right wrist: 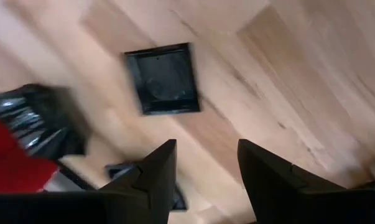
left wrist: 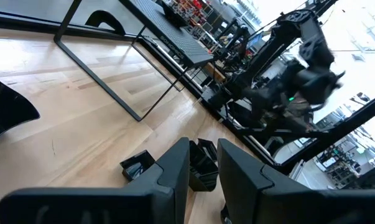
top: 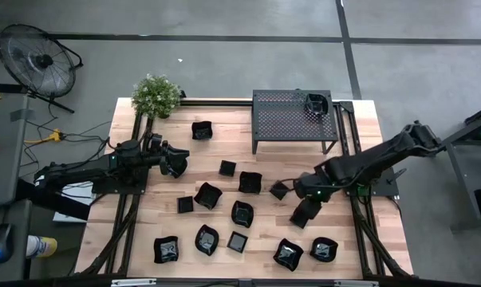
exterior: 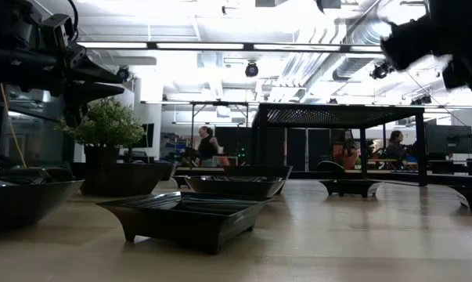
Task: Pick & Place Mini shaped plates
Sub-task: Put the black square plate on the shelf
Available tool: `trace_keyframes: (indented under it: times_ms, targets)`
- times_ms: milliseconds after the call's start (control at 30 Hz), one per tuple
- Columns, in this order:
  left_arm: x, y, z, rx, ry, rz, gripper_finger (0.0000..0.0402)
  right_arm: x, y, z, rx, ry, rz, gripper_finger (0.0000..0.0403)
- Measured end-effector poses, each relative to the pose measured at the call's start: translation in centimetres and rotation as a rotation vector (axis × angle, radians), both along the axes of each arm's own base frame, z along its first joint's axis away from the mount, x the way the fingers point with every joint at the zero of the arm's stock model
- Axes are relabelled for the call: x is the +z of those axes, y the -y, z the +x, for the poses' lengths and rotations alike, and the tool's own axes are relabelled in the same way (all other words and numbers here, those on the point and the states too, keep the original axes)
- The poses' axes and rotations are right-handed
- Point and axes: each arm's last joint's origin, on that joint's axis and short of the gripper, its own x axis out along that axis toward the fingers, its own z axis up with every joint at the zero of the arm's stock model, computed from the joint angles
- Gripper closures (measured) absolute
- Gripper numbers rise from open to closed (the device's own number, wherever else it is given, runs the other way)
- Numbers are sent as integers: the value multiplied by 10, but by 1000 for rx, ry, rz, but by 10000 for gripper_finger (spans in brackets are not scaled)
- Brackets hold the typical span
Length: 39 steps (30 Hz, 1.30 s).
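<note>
Several mini shaped plates, small glossy black dishes, lie scattered on the wooden table (top: pixel 152 219), for instance a square one (top: pixel 238 241) and a wavy-rimmed one (top: pixel 206 239). One plate (top: pixel 316 104) sits on top of the black perforated rack (top: pixel 292 119). My right gripper (top: pixel 305 210) hangs open over the table's right middle, pointing steeply down. In its wrist view a square plate (right wrist: pixel 164 78) lies on the wood ahead of the open gripper (right wrist: pixel 206 168), and nothing is between the fingers. My left gripper (top: pixel 175 165) waits level at the table's left, slightly open and holding nothing (left wrist: pixel 203 177).
A potted plant (top: pixel 156 96) stands at the far left corner, and a fan (top: pixel 37 60) sits on the floor beyond it. The rack stands at the far right. In the low view a square plate (exterior: pixel 185 215) lies closest. People show in the room behind the table.
</note>
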Motion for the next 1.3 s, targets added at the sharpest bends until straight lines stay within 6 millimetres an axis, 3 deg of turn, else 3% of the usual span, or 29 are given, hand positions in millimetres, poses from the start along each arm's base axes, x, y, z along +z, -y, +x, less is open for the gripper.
trace_keyframes:
  times_ms: [200,400,900,1300]
  targets:
    - [0,0,0,0,0,0,321,-35,1,-4,7,59,28,238]
    - [0,0,0,0,0,0,321,-53,2,-5,33,135,46,238]
    - [0,0,0,0,0,0,321,-57,-3,-1,120,201,16,238]
    - [0,0,0,0,0,0,321,-69,-4,3,119,153,-17,238]
